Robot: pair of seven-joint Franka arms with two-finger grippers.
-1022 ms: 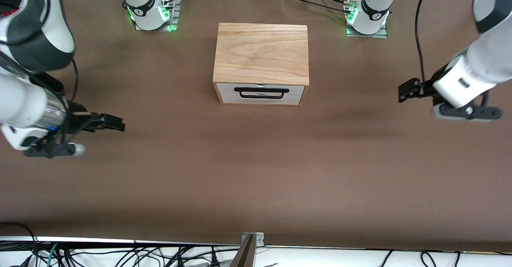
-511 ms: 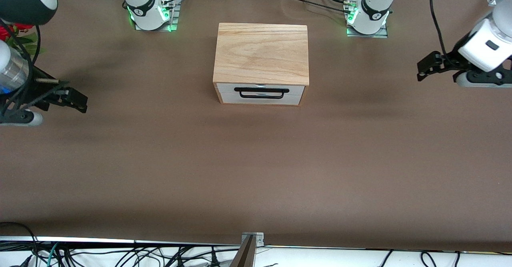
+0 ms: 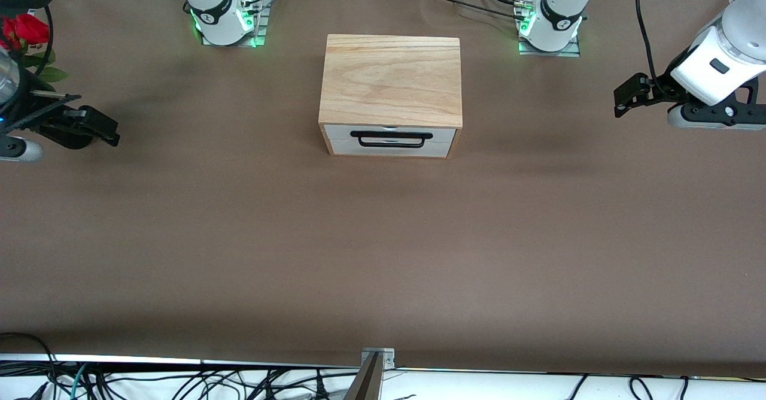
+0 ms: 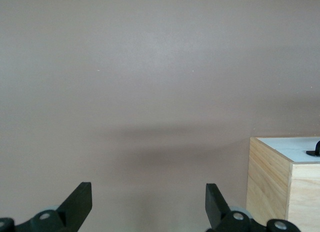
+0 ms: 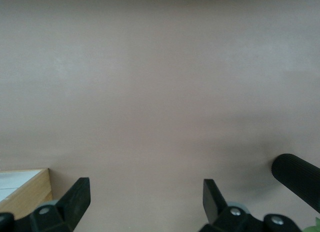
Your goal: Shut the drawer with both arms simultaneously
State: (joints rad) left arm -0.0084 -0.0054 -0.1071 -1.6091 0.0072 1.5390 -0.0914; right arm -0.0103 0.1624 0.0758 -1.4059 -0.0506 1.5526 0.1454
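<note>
The light-oak box (image 3: 392, 79) stands mid-table between the two bases. The drawer (image 3: 390, 139), with white front panel and black wire handle (image 3: 391, 139), sits flush in the box, facing the front camera. My left gripper (image 3: 625, 96) is open and empty, up over the brown table at the left arm's end. My right gripper (image 3: 105, 130) is open and empty, over the table at the right arm's end. The left wrist view shows the spread gripper (image 4: 148, 202) over bare table with the box's corner (image 4: 280, 184). The right wrist view shows the spread gripper (image 5: 146, 199) and a box corner (image 5: 27, 189).
A red flower with green leaves (image 3: 27, 35) lies at the table's edge by the right arm. Cables and a metal bracket (image 3: 377, 358) run along the table edge nearest the front camera. A black ribbed cylinder (image 5: 297, 179) shows in the right wrist view.
Both grippers have drawn away from the table's middle toward their own ends and toward the bases. The drawer and box have not moved.
</note>
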